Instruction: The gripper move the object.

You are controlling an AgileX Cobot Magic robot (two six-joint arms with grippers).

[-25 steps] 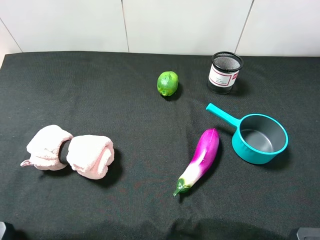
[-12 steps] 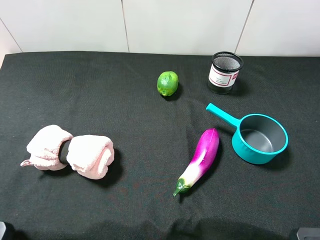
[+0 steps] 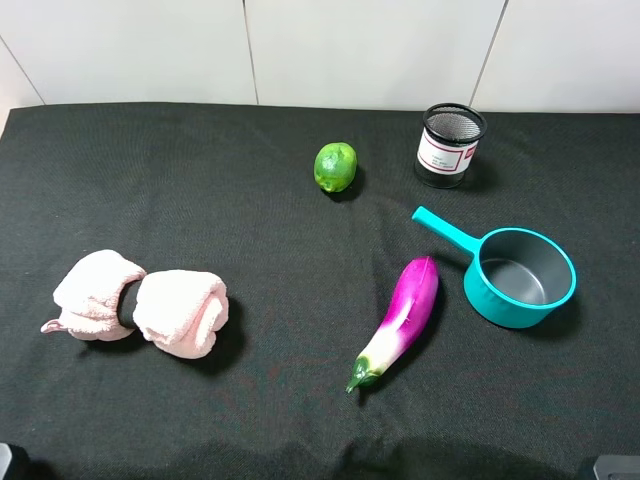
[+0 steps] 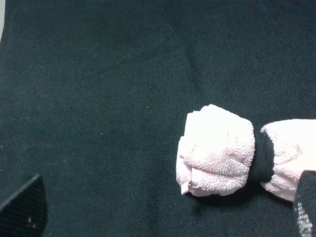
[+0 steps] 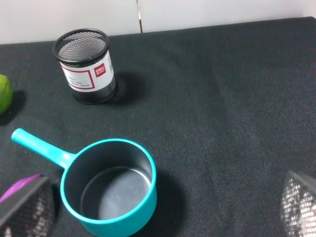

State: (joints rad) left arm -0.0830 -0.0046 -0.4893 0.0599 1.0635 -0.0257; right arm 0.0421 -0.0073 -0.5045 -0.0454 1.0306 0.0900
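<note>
Right gripper (image 5: 158, 207) spread wide, fingertips at the lower corners of its wrist view, holding nothing; left gripper (image 4: 163, 210) likewise spread, above the towel (image 4: 237, 155). Eggplant (image 3: 398, 321) lies lower center-right of the high view, tilted, just left of the teal pan (image 3: 520, 277). Lime (image 3: 335, 166) and mesh cup (image 3: 449, 145) upper center.

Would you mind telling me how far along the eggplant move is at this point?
Nothing looks done yet: the eggplant lies on the black cloth beside the teal pan, with no gripper touching it. Nothing is in hand; the left gripper is open above the pink towel and the right gripper is open above the pan. Reaching, grasping and moving the eggplant all remain.
</note>
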